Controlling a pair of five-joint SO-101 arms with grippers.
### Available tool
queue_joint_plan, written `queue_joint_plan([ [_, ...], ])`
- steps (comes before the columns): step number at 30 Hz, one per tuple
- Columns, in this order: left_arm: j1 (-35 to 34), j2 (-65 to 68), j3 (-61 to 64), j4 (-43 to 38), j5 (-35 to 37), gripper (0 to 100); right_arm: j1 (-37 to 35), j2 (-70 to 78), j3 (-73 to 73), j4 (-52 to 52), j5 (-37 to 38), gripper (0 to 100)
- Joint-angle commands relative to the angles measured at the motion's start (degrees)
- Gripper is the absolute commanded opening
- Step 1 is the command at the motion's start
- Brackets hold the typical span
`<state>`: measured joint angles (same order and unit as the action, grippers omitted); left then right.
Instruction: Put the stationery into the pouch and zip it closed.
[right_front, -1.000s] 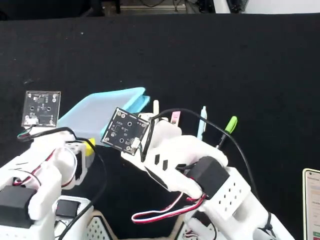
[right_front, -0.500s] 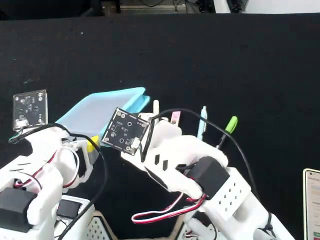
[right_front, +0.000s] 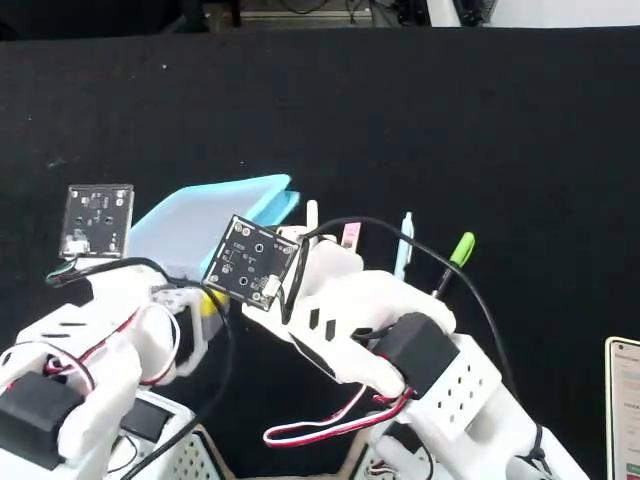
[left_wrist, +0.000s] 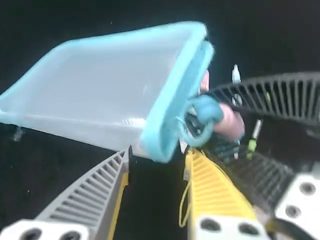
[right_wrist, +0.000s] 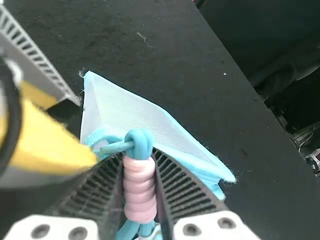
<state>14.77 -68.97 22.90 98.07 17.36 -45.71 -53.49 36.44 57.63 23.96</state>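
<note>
Right claw (right_wrist: 137, 160) pinches the pink zipper pull (right_wrist: 139, 195); left claw (left_wrist: 157, 152) is partly open. Tugging could drag the loose pouch (left_wrist: 100, 85).

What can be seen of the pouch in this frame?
The pouch is a flat, pale blue, translucent, mesh-like bag with brighter blue trim, over the black table. Its blue cord loop carries a ribbed pink pull, clamped in the right pincer. The trimmed end sits just off the tips of the open left pincer. Whether the zip is shut is unclear.
</note>
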Motion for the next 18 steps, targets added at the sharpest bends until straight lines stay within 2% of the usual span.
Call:
queue_joint_plan([
  [1, -3.7, 0.0, 1.5, -4.3, 0.1, 19, 0.3, -2.2, -3.4, 0.9, -0.6, 1.1],
  [18, -4.3, 0.0, 6.8, -5.0, -0.1, 18, 0.3, -2.2, -3.4, 1.0, -0.7, 1.1],
])
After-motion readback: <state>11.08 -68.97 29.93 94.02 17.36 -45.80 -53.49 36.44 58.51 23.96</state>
